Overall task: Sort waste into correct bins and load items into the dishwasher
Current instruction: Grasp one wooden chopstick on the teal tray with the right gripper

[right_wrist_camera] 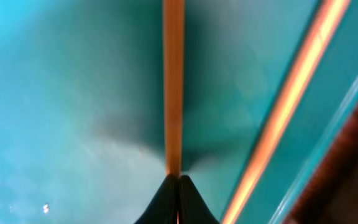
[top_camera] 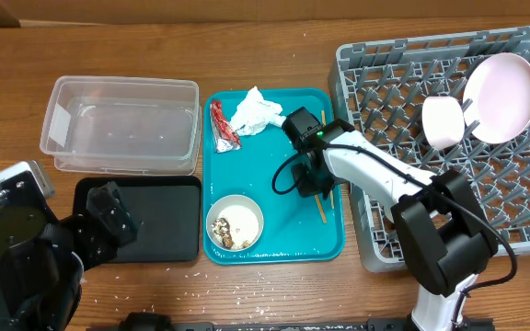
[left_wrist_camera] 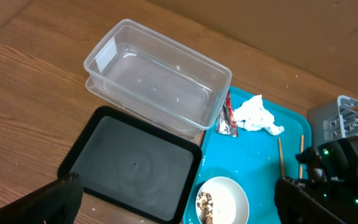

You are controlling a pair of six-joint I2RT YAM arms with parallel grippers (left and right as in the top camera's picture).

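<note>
Right wrist: right gripper [right_wrist_camera: 178, 186] clamped shut on one chopstick [right_wrist_camera: 173, 87] lying on the teal tray [right_wrist_camera: 73, 93]; second chopstick [right_wrist_camera: 288, 106] lies loose just beside. It's a thin pinch on a thin stick, so it may swivel or slip on lifting. Overhead: rack [top_camera: 385, 101] holds pink plate [top_camera: 501, 97] and white cup [top_camera: 444, 121]. Cream bowl [top_camera: 242, 216] holds crumbs [top_camera: 224, 234]; tissue [top_camera: 256, 112] and wrapper [top_camera: 222, 126] are on the teal tray. Left gripper [top_camera: 110, 213] is spread and empty. Left wrist: clear tub [left_wrist_camera: 157, 81] and black tray [left_wrist_camera: 129, 165] both bare.
</note>
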